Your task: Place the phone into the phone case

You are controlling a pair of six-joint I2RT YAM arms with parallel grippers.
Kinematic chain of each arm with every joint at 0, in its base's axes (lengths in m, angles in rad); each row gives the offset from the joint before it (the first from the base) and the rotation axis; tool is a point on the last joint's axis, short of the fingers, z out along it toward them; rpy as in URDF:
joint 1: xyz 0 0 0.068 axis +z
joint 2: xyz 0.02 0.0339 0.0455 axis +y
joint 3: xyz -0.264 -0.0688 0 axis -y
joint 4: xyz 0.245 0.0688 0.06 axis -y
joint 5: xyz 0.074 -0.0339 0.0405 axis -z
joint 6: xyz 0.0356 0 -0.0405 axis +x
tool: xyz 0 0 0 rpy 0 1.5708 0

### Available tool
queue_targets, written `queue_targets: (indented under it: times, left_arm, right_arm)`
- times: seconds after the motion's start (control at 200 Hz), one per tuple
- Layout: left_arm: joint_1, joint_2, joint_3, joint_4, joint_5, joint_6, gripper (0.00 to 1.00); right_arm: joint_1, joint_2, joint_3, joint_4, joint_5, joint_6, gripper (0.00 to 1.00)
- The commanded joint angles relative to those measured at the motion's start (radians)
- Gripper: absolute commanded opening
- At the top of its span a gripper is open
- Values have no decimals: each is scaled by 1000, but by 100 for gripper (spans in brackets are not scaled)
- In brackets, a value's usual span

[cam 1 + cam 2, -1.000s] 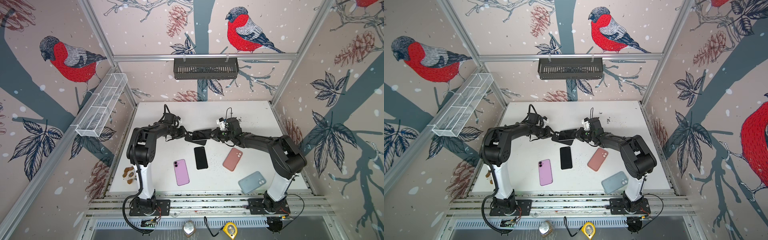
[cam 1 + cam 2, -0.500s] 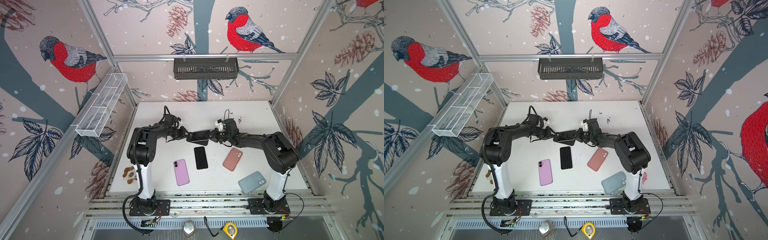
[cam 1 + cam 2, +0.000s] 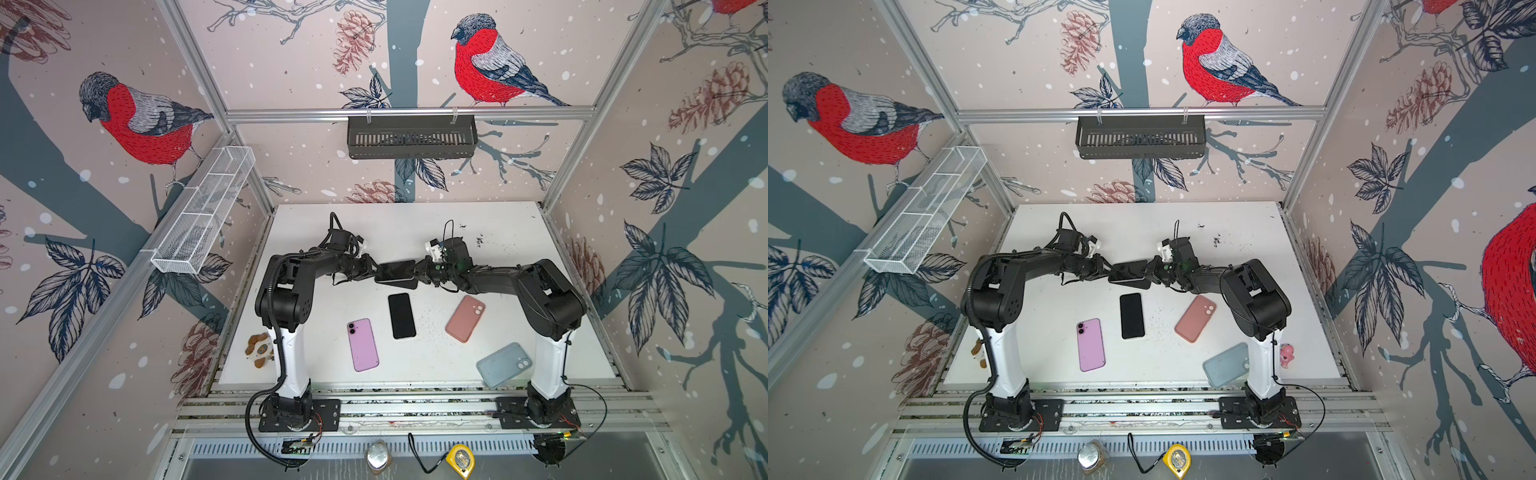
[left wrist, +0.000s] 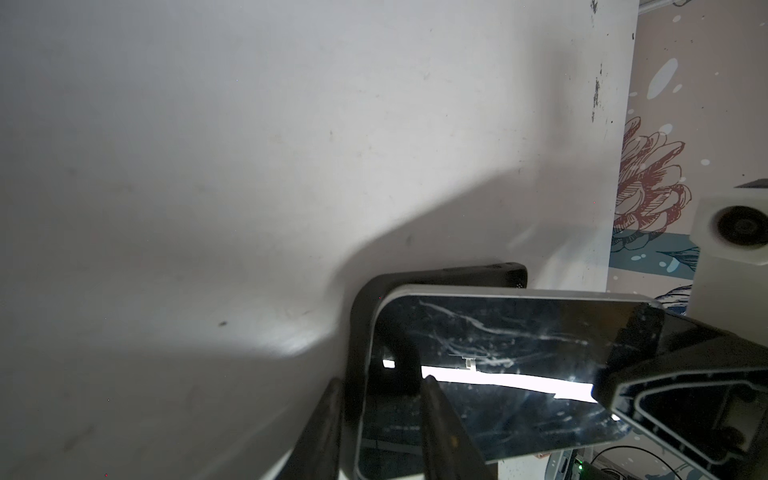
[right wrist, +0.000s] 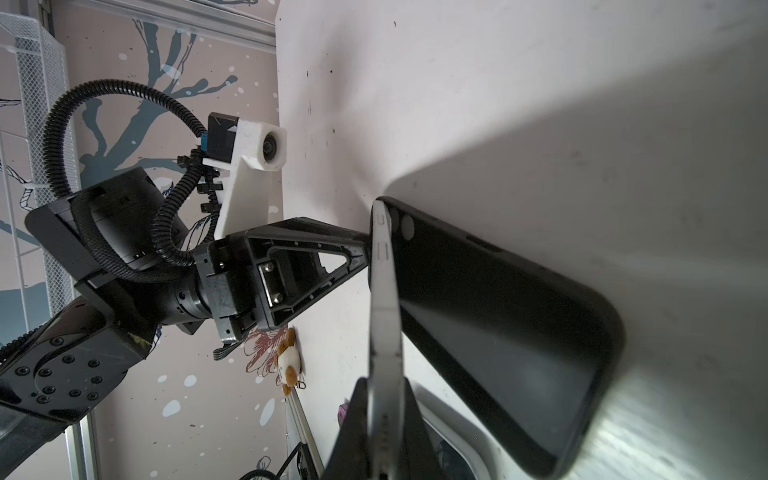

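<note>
Phone (image 5: 384,311) leans edgewise against black phone case (image 5: 498,332).

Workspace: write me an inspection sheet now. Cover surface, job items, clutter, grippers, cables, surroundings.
Surface: white table, black specks near the back right.
Job's things: phone meets the black case at the left gripper's end, spread apart at the other end.
Clutter: purple phone, black phone, pink case and blue case lying flat nearer the front.
Grippers: left gripper part open around the black case's end; right gripper shut on the phone's edge.
Cables: ribbed hose along the left arm; thin wire at the right base.
Surroundings: wire basket, dark shelf, tape measure, bird wallpaper.
</note>
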Motion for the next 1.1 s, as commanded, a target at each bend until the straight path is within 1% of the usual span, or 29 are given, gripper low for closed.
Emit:
queue_targets:
  times: [0.0,0.145,0.17,0.24,0.33,0.385,0.525,0.63,0.725,0.851,1.096]
  left_arm:
    - [-6,6,5,18,31,-5,33]
    - [-12,12,6,21,46,-10,33]
    - [-13,12,6,21,46,-10,33]
    - [-13,12,7,21,45,-9,33]
    - [-14,11,7,20,46,-9,33]
    - [-14,11,6,22,49,-10,33]
    - [-14,12,7,23,55,-11,33]
    - [-21,18,10,17,66,-8,32]
    - [-31,26,20,3,68,2,33]
    - [-37,24,22,-4,63,8,33]
    - [-44,28,37,-40,27,33,33]
  right_arm:
    - [6,15,6,26,-11,17,0]
    - [1,19,2,12,-13,8,2]
    - [-4,16,-1,5,-12,5,4]
    - [-20,5,-15,-10,-4,-6,16]
    - [-48,-8,-28,-29,-8,-29,22]
    - [-59,-12,-24,-58,-11,-54,24]
    - [-74,-21,-11,-113,-12,-100,27]
    - [-78,-20,-1,-150,-8,-127,33]
    - [-78,-21,29,-237,16,-191,38]
    - [-78,-30,65,-358,77,-279,40]
    - [-80,-47,75,-449,172,-345,40]
